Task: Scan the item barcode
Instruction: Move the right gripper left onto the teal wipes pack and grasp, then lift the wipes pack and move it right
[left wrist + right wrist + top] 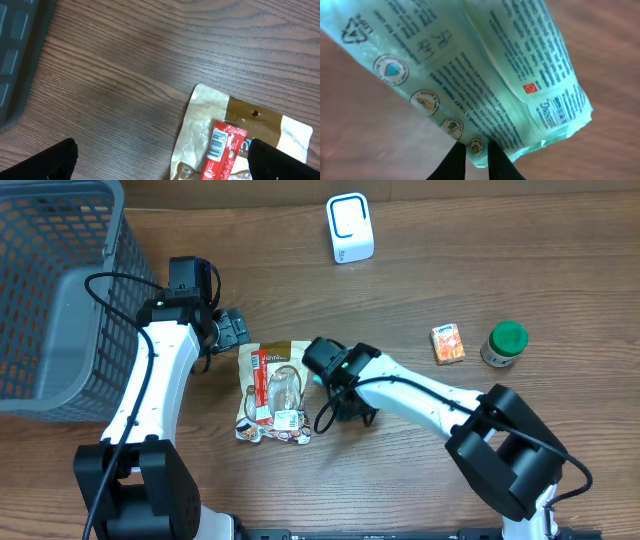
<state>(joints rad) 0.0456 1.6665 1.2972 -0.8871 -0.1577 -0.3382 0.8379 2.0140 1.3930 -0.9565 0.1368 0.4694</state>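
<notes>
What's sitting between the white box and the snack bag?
Nothing: in the overhead view, only bare wooden table lies between the white box and the snack bag.

The pack (485,75) is soft, pale-green plastic printed with dark text, round icons and a recycling mark. What looks like a barcode (559,107) sits near one crimped end. The right hand (476,151) pinches its edge. The white scanner (350,228) stands on the tabletop (450,270), well apart.
</notes>
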